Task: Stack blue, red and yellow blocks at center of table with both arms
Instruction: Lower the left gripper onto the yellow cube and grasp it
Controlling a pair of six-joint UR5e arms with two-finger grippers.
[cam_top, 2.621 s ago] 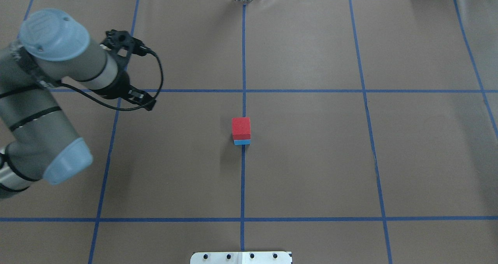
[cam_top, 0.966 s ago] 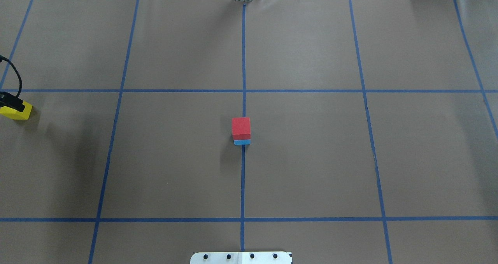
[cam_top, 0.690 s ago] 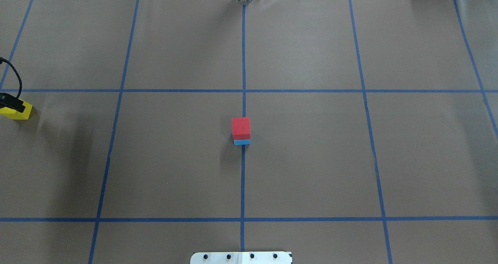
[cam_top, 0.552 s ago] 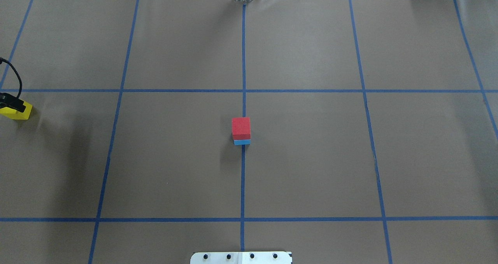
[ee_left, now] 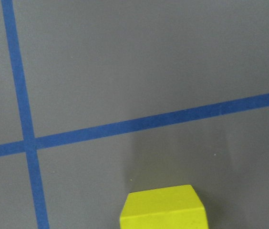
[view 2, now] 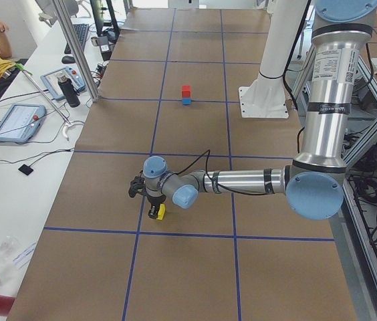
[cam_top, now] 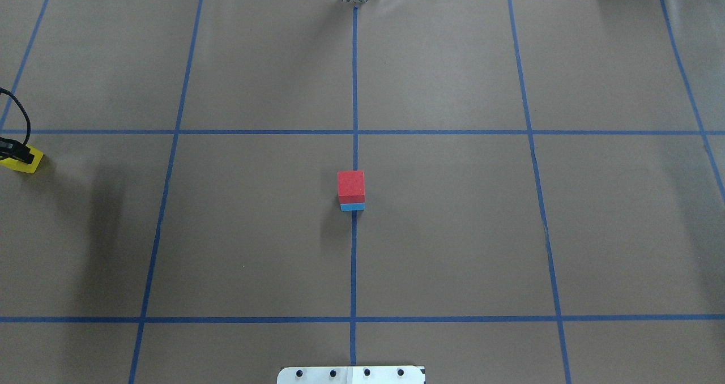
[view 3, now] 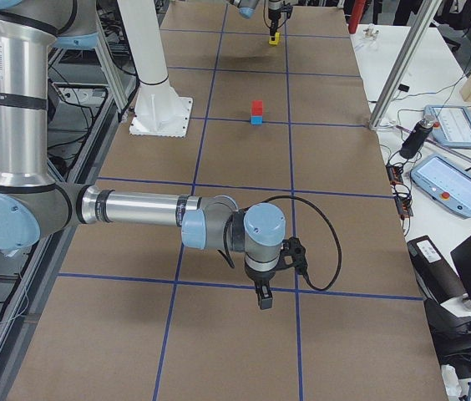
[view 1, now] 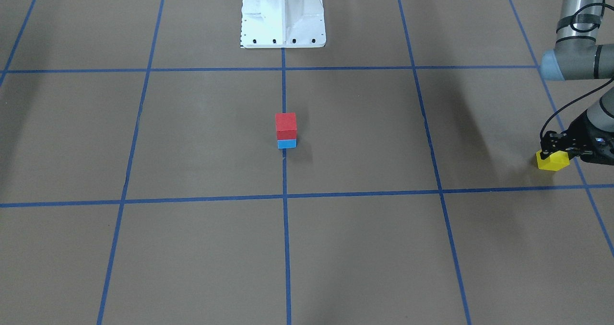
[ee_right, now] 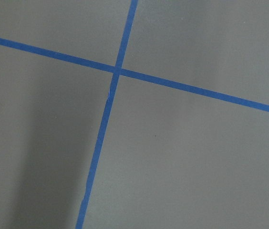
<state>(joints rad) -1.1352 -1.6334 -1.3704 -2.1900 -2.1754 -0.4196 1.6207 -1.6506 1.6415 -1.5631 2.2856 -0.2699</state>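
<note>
A red block (cam_top: 351, 184) sits squarely on a blue block (cam_top: 352, 207) at the table's centre, also seen in the front view (view 1: 286, 125). The yellow block (view 1: 552, 161) is at the table's far left edge (cam_top: 22, 162). My left gripper (view 1: 552, 153) is closing on it, low over the table. The left wrist view shows the yellow block (ee_left: 163, 210) at the bottom centre with its shadow on the paper. My right gripper (view 3: 262, 296) hangs over bare table far on the right, holding nothing I can see. I cannot tell whether it is open or shut.
Brown paper with a blue tape grid (cam_top: 354, 132) covers the table. The robot's white base (view 1: 283, 13) stands at the near-robot edge. A bench with tablets (view 2: 16, 122) and a post (view 2: 75, 50) runs along the far side.
My left arm has swung from left of centre out to the far left edge. The yellow block in its gripper has shifted slightly left in the last half second. The red-on-blue stack has not moved.
</note>
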